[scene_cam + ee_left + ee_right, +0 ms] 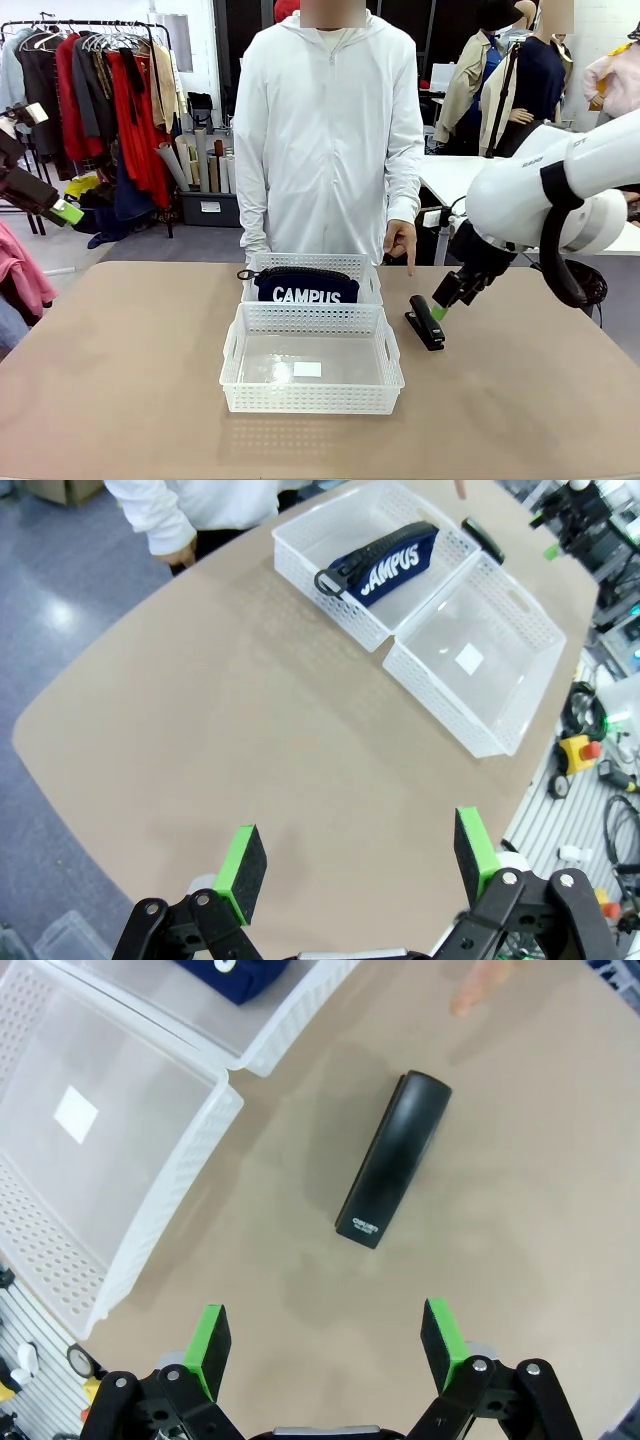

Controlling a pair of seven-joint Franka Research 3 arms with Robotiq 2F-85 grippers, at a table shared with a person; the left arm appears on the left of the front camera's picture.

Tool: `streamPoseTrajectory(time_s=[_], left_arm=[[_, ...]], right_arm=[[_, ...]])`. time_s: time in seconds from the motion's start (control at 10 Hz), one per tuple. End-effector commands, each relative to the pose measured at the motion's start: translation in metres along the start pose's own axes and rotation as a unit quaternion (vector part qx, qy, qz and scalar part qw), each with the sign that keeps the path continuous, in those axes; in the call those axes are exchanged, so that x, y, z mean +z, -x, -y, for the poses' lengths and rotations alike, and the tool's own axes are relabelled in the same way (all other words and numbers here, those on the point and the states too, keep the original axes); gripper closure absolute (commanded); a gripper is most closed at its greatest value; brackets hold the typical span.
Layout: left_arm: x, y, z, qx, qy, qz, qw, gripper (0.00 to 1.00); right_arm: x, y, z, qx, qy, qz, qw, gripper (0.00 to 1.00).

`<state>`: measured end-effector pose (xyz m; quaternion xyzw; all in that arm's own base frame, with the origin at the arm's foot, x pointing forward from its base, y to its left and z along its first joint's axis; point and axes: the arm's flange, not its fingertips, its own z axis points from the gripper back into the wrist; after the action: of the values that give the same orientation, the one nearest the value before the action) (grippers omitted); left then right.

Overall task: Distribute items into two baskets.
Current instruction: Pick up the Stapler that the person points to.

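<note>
Two white lattice baskets stand end to end mid-table. The far basket holds the navy "CAMPUS" pouch. The near basket has just a white label on its floor. A slim black stapler lies on the table right of the baskets. My right gripper hovers open just above it, nothing between its fingers. My left gripper hangs open high off the table's left side.
A person in white stands at the far edge, one hand pointing down toward the stapler. Bare tan table spreads left and in front of the baskets. A clothes rack stands behind.
</note>
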<state>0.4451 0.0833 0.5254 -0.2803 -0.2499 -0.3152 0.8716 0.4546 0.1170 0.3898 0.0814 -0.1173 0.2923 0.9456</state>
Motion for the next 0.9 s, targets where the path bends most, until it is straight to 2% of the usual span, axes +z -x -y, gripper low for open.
streamPoseTrajectory(time_s=[0.0, 0.5, 0.6, 0.8], left_arm=[[0.001, -0.003, -0.003, -0.005, 0.020, 0.026, 0.999, 0.03], [0.001, -0.004, 0.000, -0.017, 0.034, 0.045, 0.998, 0.03], [-0.001, -0.005, 0.003, -0.004, 0.019, 0.025, 0.999, 0.03], [-0.001, -0.005, 0.003, -0.004, 0.019, 0.025, 0.999, 0.03]], right_arm=[[-0.009, -0.013, -0.005, -0.007, 0.015, 0.000, 1.000, 0.00], [-0.038, -0.024, -0.009, -0.013, 0.043, 0.007, 0.999, 0.00], [-0.045, -0.027, -0.008, -0.014, 0.054, 0.008, 0.998, 0.00], [-0.058, -0.032, -0.004, -0.015, 0.073, 0.006, 0.997, 0.00]])
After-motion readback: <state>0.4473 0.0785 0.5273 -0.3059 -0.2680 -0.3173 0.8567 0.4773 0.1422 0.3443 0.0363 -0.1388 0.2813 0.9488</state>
